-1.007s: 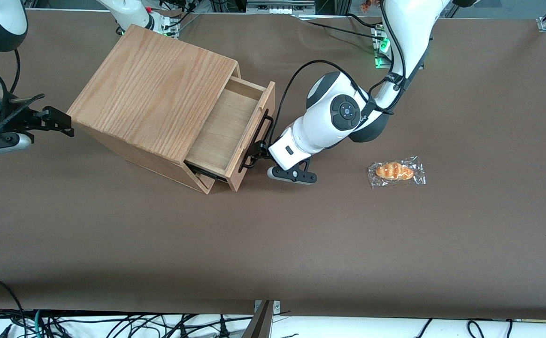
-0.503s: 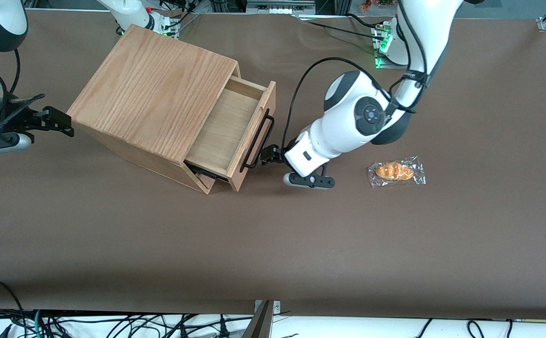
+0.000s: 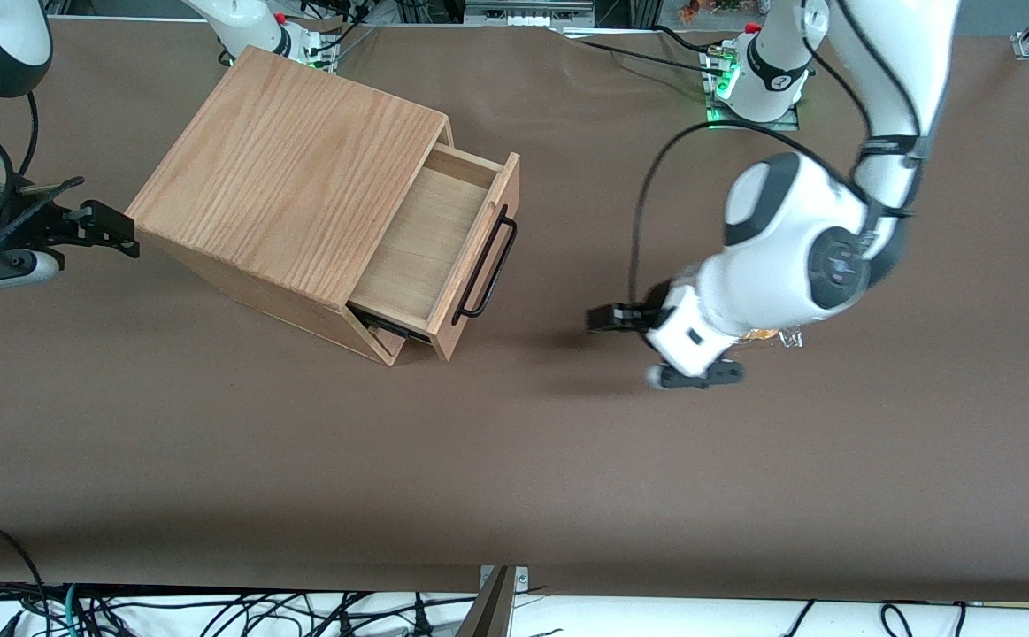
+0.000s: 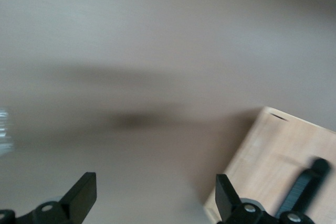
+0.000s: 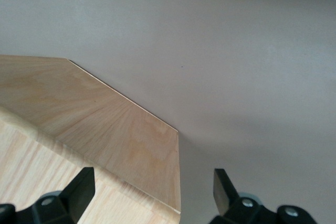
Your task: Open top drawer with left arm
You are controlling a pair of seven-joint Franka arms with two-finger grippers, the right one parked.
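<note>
The gripper [image 3: 607,318] hangs spread and empty at middle right of the front view, well apart from the one top drawer [image 3: 433,252], which stands pulled out of the single wooden box [image 3: 288,186] at upper left centre. One left arm [image 3: 788,257] covers most of one wrapped pastry [image 3: 766,334]. Only the wrist view shows both fingers [image 4: 79,195] parted, with one black handle [image 4: 304,187].

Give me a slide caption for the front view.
Top drawer pulled open; left arm's gripper, jaws open, empty above the table, away from the handle.
</note>
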